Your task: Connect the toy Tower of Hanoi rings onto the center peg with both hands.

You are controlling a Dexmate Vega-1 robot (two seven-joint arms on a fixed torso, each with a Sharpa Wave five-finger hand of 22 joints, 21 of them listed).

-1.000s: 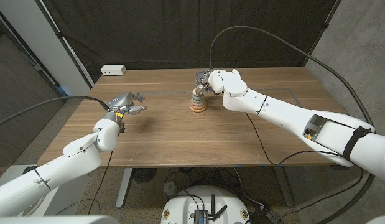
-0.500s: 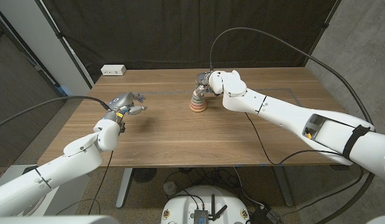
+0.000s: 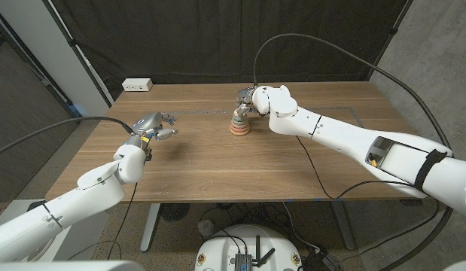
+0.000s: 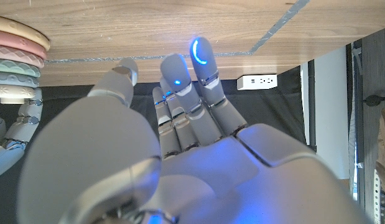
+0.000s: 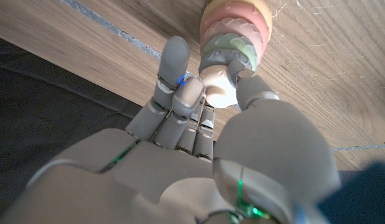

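The ring stack (image 3: pixel 239 124) stands on the table's far middle, with pastel rings piled widest at the base. In the right wrist view the stack (image 5: pixel 239 31) ends in a cream top piece (image 5: pixel 216 86). My right hand (image 3: pixel 251 99) is at the stack's top, and its thumb and a finger (image 5: pixel 180 87) pinch that cream piece. My left hand (image 3: pixel 153 126) hovers over the table's left part, well away from the stack, fingers straight and holding nothing. The left wrist view looks past the left hand (image 4: pixel 173 124) to the rings (image 4: pixel 15 62).
A white power strip (image 3: pixel 137 85) lies at the table's back left corner. A tape line (image 3: pixel 206 111) runs across the wood behind the stack. A black cable (image 3: pixel 315 169) hangs over the right half. Dark curtains close off the back.
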